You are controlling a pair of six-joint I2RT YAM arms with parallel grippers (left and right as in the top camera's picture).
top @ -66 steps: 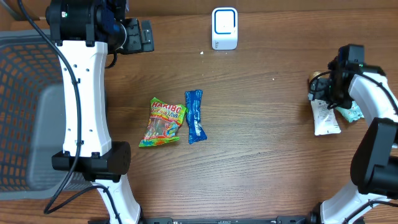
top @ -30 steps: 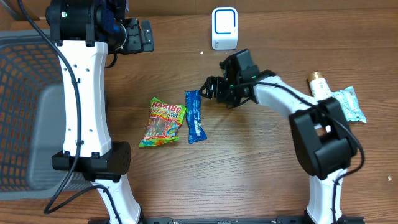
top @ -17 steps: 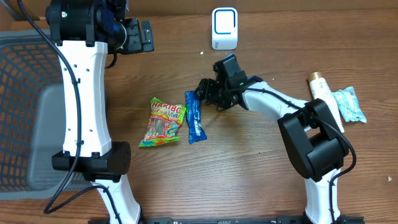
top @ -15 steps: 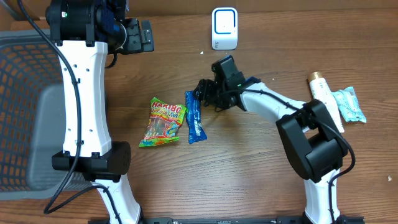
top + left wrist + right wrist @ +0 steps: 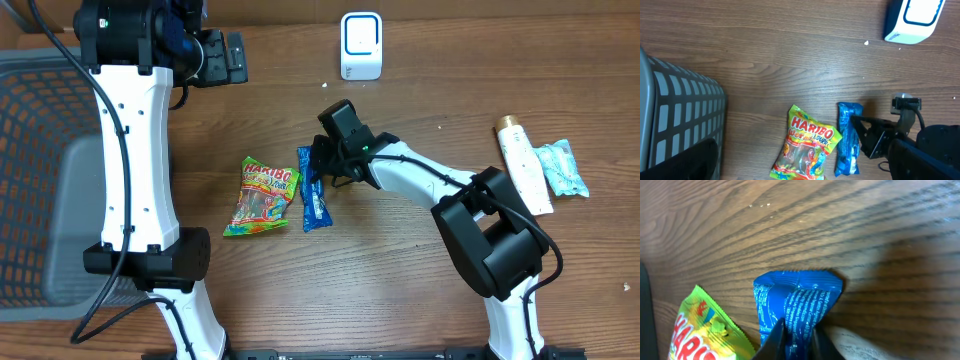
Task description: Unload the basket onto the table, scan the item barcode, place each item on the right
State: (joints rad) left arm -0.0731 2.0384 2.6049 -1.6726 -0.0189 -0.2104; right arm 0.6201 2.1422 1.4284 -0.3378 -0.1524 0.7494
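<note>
Your right gripper (image 5: 316, 165) is closed tight on the upper end of the blue packet (image 5: 314, 190), and the right wrist view shows the fingers (image 5: 774, 341) pinching the wrapper's crimped end (the foil bunches up between them). The packet lies flat on the wooden table (image 5: 400, 270), near the middle, just beside the Haribo bag (image 5: 262, 195) on its left, with the two edges almost touching. The white scanner (image 5: 361, 45) stands well apart at the table's far edge. At your left is the grey mesh basket (image 5: 35, 150). The left arm covers much of its inside, so you cannot tell what it holds. Your left gripper (image 5: 232, 58) hangs near the far edge with its jaws spread wide, holding nothing. On the right lie a cream tube (image 5: 522, 165) and a teal packet (image 5: 560, 168), side by side.
</note>
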